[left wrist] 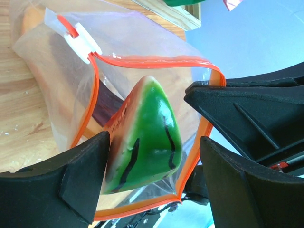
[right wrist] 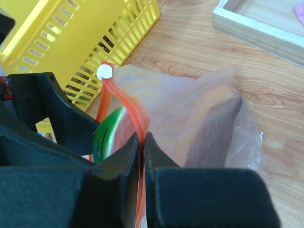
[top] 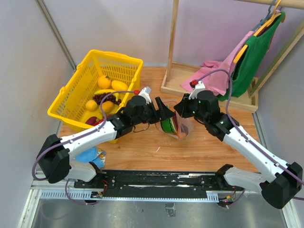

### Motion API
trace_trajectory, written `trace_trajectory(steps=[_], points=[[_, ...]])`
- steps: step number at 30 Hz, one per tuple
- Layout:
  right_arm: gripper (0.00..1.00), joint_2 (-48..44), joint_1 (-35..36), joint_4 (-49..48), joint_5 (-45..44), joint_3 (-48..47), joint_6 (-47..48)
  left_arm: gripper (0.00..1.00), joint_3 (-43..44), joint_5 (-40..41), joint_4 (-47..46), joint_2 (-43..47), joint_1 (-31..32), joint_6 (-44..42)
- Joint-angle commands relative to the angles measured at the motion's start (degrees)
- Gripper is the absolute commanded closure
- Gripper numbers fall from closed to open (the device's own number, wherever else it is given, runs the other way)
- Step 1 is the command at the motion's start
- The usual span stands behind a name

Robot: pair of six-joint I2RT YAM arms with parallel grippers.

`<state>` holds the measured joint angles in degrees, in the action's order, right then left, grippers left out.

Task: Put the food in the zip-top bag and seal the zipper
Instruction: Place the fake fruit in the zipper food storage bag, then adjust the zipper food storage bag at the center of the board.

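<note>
The clear zip-top bag (top: 184, 127) stands in the middle of the table with its mouth open. The red-green watermelon wedge (left wrist: 152, 137) sits in the mouth, ringed by the red zipper (left wrist: 152, 60), with the white slider (left wrist: 83, 45) at one end. My left gripper (left wrist: 154, 152) is open, one finger on each side of the wedge. My right gripper (right wrist: 144, 137) is shut on the zipper strip (right wrist: 126, 102) and holds the rim up. A dark piece (left wrist: 107, 107) lies deeper in the bag. Yellow and orange fruits (top: 104, 81) lie in the basket.
The yellow basket (top: 76, 92) stands at the left, close to the bag. A wooden rack base (top: 173, 88) with a pink cloth (top: 213, 76) and a hanging green garment (top: 254, 57) is at the back right. A blue item (top: 90, 154) lies near the left arm's base.
</note>
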<state>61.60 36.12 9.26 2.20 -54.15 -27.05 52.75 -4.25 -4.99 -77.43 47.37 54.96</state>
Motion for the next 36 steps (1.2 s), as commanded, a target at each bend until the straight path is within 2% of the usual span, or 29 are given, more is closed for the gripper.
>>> trace_trajectory(steps=[1,7,19,22,31,36], points=[[0.91,-1.3,0.0,-1.2,-0.5,0.5,-0.4,0.20,3.2,3.3,5.5,3.7,0.4,-0.1],[0.91,-1.5,-0.4,-0.4,-2.0,0.1,0.2,0.19,6.8,7.4,17.1,6.1,0.4,-2.8],[0.91,0.1,-0.6,-0.6,-0.3,-0.8,0.0,0.21,4.4,9.0,29.3,9.4,0.4,-2.5],[0.90,0.4,-0.7,-0.7,0.1,-0.9,-0.1,0.25,2.8,8.8,29.5,9.6,0.4,-2.0],[0.91,1.0,-0.8,-1.0,1.7,-0.9,-0.4,0.49,1.5,8.0,25.1,4.8,0.4,-3.8],[0.91,0.9,-0.9,-0.8,2.4,-1.1,-0.3,0.57,2.1,8.5,23.7,0.8,0.4,-5.3]])
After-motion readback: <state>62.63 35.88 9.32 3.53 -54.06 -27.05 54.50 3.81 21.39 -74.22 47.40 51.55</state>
